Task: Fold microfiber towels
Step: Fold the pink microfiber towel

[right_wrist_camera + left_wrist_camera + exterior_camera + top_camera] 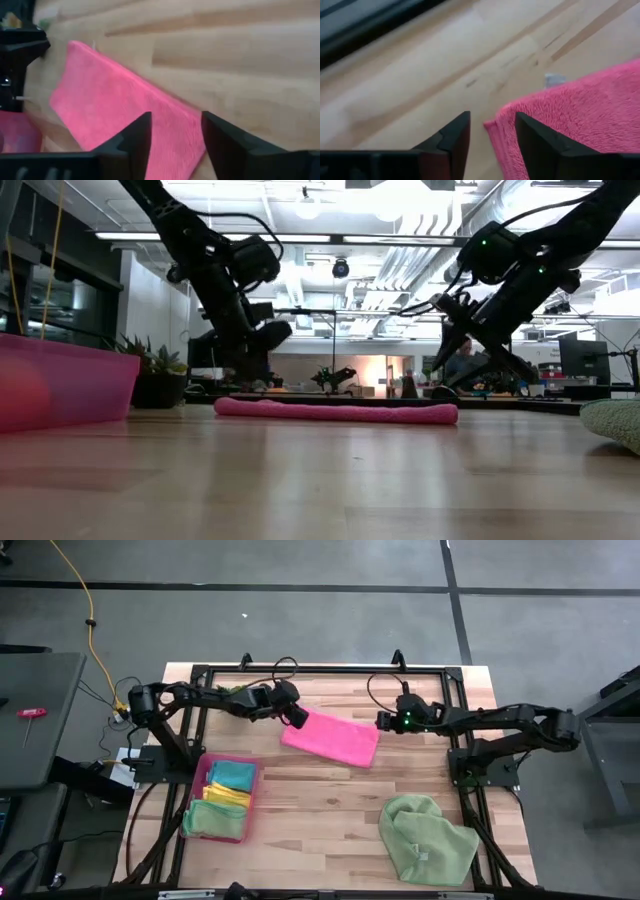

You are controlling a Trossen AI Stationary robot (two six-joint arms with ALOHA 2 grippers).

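A hot pink microfiber towel lies folded into a flat rectangle on the wooden table, toward the far side. My left gripper hovers open just above the towel's far left corner, which shows between its fingers. My right gripper stands open over the towel's far right corner. In the low view both grippers hang clear above the towel. A pale green towel lies crumpled at the near right.
A translucent pink tray at the near left holds folded teal, yellow and pale green towels. A black frame runs along the table's far edge. Bare wood lies between the tray and the crumpled towel.
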